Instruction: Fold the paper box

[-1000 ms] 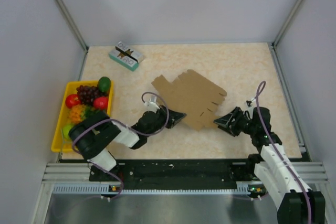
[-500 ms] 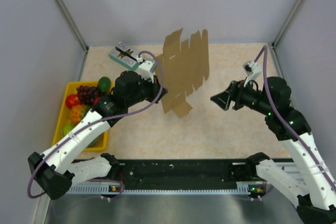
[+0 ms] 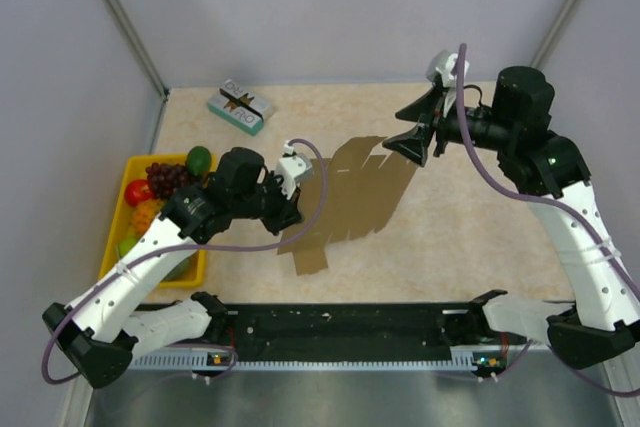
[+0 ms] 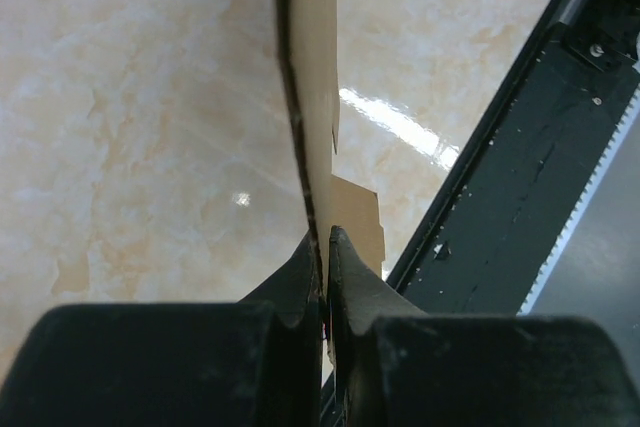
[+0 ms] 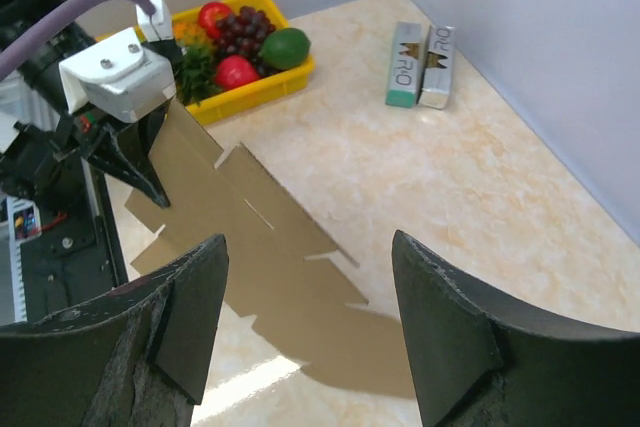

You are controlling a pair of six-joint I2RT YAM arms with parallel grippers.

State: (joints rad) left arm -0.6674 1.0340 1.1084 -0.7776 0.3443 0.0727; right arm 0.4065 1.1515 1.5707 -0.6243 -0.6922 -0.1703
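Note:
The paper box (image 3: 350,197) is a flat brown cardboard die-cut sheet with slits and tabs, held off the table at a slant over the middle. My left gripper (image 3: 288,215) is shut on its left edge. In the left wrist view the sheet (image 4: 315,97) runs edge-on out of the closed gripper (image 4: 326,247). My right gripper (image 3: 412,137) is open and empty, raised above the sheet's far right end and apart from it. In the right wrist view the gripper (image 5: 310,242) frames the sheet (image 5: 260,247) and its shadow below, with the left gripper (image 5: 140,172) at the sheet's edge.
A yellow tray (image 3: 112,247) of toy fruit stands at the left edge, also in the right wrist view (image 5: 300,72). A small teal-and-white printed box (image 3: 240,105) lies at the back left (image 5: 420,65). The black base rail (image 4: 540,197) runs along the near edge.
The sheet was upright and high; now it is lower and lies at a flatter slant. The left arm shifted a little to the left. The right gripper rose and moved farther back.

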